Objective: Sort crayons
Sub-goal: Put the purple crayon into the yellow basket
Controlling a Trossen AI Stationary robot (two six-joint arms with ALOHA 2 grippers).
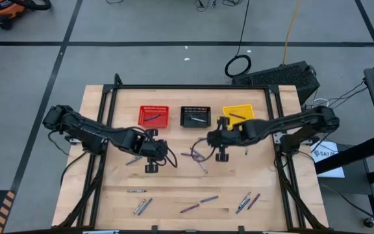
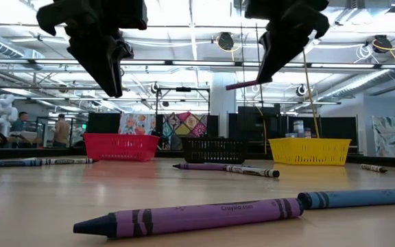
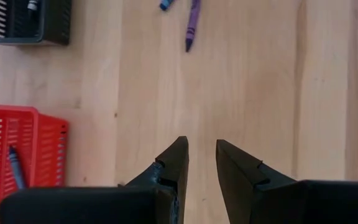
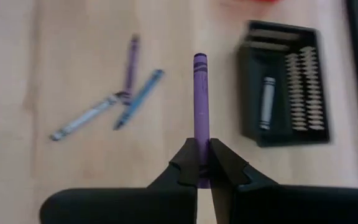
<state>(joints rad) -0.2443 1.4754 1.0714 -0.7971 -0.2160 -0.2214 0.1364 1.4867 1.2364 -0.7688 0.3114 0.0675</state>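
My right gripper (image 4: 202, 163) is shut on a purple crayon (image 4: 200, 93) above the table's middle, near the black basket (image 4: 284, 84). It shows in the high view (image 1: 222, 140) and the low view (image 2: 280, 48). My left gripper (image 3: 202, 155) is open and empty, high above bare wood next to the red basket (image 3: 17, 155); it also shows in the high view (image 1: 152, 151). Loose purple (image 4: 131, 62), blue (image 4: 138, 99) and grey (image 4: 82, 118) crayons lie flat on the table. Single crayons lie in the red (image 1: 151, 117), black (image 1: 199, 119) and yellow (image 1: 237, 116) baskets. My right gripper pinches the purple crayon by one end (image 4: 200, 158) between its two fingertips. The crayon runs on past the fingertips, in line with the fingers. It is lifted well clear of the table and sticks out nearly level (image 2: 242, 85).
Three baskets stand in a row at the far side: red (image 1: 153, 117), black (image 1: 195, 117), yellow (image 1: 237, 114). Several more crayons lie near the front edge (image 1: 189, 208), and two lie close to the low camera (image 2: 190, 218). A dark frame (image 1: 174, 87) edges the table.
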